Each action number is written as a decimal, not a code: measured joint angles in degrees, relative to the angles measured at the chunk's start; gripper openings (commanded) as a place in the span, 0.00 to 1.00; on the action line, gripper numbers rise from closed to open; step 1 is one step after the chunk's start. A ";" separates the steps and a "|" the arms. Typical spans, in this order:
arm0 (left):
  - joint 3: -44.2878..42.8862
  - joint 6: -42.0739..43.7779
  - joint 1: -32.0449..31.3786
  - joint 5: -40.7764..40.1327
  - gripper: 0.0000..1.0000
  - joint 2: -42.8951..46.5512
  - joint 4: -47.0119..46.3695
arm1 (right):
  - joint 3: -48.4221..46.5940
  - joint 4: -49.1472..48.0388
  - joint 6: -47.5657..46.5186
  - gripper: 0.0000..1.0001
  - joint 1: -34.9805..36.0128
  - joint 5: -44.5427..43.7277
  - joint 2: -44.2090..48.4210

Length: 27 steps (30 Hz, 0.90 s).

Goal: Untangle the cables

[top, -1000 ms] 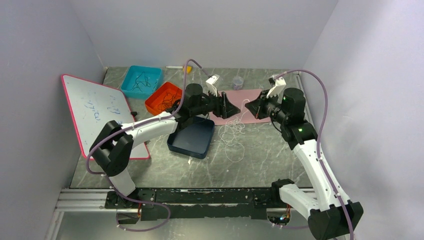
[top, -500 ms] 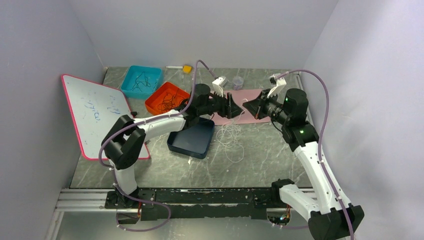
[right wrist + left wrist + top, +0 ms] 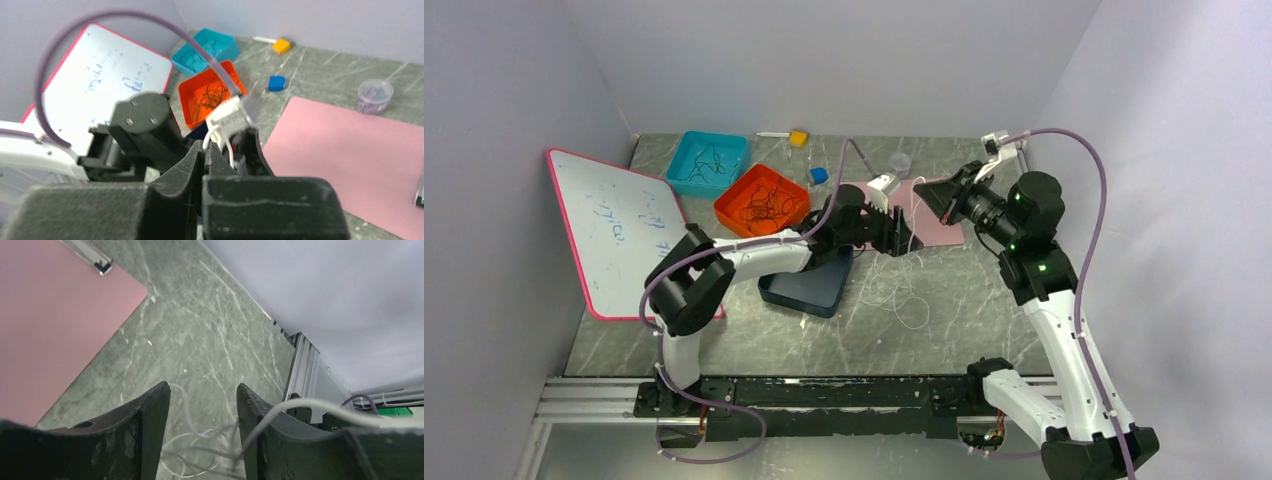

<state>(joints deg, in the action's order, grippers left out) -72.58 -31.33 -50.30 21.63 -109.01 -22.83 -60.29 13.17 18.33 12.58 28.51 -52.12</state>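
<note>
Marble table [image 3: 944,320], white cables [image 3: 186,402] below spread left gripper [image 3: 202,387], right gripper [image 3: 206,147] seemingly pressed together.

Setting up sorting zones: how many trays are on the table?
3: a teal tray at back left, an orange tray beside it, a navy tray partly under the left arm.

The left arm [image 3: 764,250] has stretched farther right, bringing the left jaws down to the near edge of the pink mat [image 3: 929,215], right above the white cables [image 3: 894,285]. The right jaws have drawn back and higher, opening a gap between the two. A small blue block [image 3: 820,175] is now uncovered. The cable loops have spread nearer across the tabletop [image 3: 964,320].
</note>
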 measured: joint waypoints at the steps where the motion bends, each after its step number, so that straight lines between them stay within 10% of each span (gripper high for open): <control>1: 0.28 0.02 -0.26 -0.33 0.55 -0.22 -0.07 | -0.85 -0.02 0.20 0.00 0.00 -0.11 -0.02; 19: 4.66 0.83 -1.36 -2.62 0.36 -5.60 1.49 | -17.03 1.88 -1.01 0.00 0.00 -7.52 -0.04; 27: 6.19 0.87 -1.36 -3.32 0.47 -5.64 1.66 | -21.35 2.56 -4.09 0.00 0.00 -12.83 0.35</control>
<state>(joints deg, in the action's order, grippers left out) -66.39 -30.46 -51.66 18.31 -114.65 -21.17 -81.65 15.73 14.24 12.58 15.68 -51.77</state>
